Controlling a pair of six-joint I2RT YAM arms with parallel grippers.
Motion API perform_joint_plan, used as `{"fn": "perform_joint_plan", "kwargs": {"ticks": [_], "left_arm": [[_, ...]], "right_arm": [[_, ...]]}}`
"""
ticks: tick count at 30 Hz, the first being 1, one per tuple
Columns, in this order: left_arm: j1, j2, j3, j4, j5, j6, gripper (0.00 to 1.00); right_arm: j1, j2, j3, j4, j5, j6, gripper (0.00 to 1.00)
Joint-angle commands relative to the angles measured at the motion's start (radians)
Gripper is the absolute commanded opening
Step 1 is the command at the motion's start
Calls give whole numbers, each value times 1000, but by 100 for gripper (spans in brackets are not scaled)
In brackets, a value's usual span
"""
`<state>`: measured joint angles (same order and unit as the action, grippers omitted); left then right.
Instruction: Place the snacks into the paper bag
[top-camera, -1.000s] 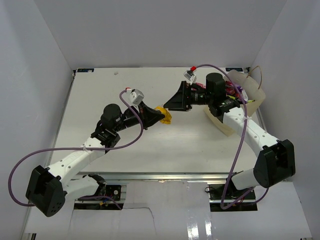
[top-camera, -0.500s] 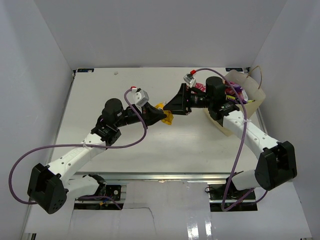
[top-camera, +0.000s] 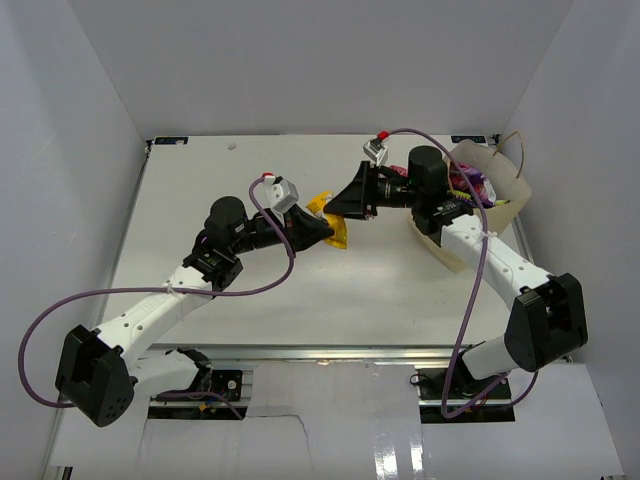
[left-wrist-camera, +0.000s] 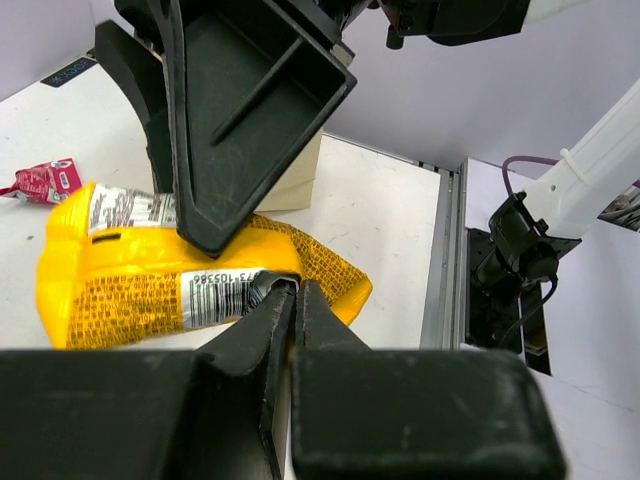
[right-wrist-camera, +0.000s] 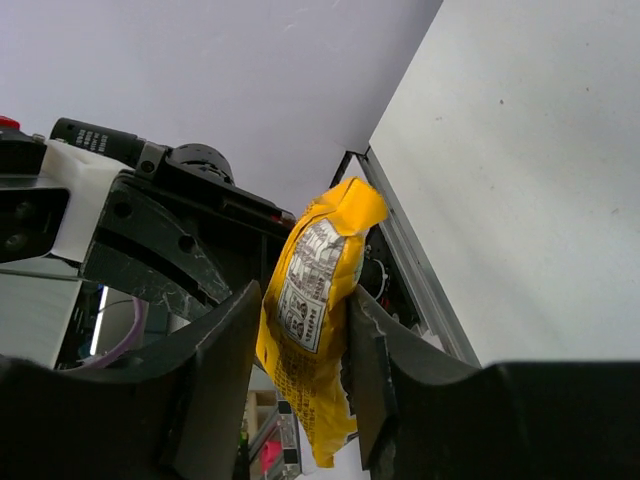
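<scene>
While the right gripper is still closing on the small yellow foil snack wrapper, only the left gripper clamps it mid-frame above the surface. The left gripper should release before transfer to the tan paper bag, far right.

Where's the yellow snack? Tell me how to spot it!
Look at the middle of the white table, where the two black grippers meet. The left gripper pinches and the right gripper is closing on the yellow packet; it's the only bright yellow thing, while other snacks sit in the paper bag.
</scene>
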<state>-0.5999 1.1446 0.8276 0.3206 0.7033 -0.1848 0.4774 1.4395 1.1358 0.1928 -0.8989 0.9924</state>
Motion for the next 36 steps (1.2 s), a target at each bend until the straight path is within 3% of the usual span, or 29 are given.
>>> {"fn": "perform_joint_plan", "kwargs": {"ticks": [1, 7, 8, 10, 11, 17, 21, 26, 32, 36], "left_arm": [[-6, -6, -8, 9, 2, -4, 0], [-6, -6, -36, 23, -28, -18, 0], [-8, -3, -38, 21, -34, -22, 4], [-8, -2, -35, 23, -63, -45, 23], [-8, -3, -35, 26, -77, -54, 41], [-6, -62, -51, 38, -146, -119, 69], [-6, -149, -96, 38, -171, -162, 89], [-5, -226, -194, 3, -261, -212, 95], [-3, -240, -269, -14, -309, -281, 95], [-3, -224, -272, -17, -307, -269, 95]], "right_arm": [[-6, -7, 73, 94, -23, 0, 45], [-17, -14, 84, 96, -28, -40, 29], [-17, -17, 87, 91, -28, -69, 24], [-17, -22, 108, 53, -23, -112, 20], [-17, -24, 120, 36, -20, -164, 18], [-23, -39, 246, -120, 6, -398, 13], [-43, -50, 376, -298, 66, -735, 11], [-182, -88, 524, -475, 216, -1051, 10], [-419, -151, 527, -567, 386, -1207, 9], [-506, -191, 498, -601, 480, -1253, 10]]}}
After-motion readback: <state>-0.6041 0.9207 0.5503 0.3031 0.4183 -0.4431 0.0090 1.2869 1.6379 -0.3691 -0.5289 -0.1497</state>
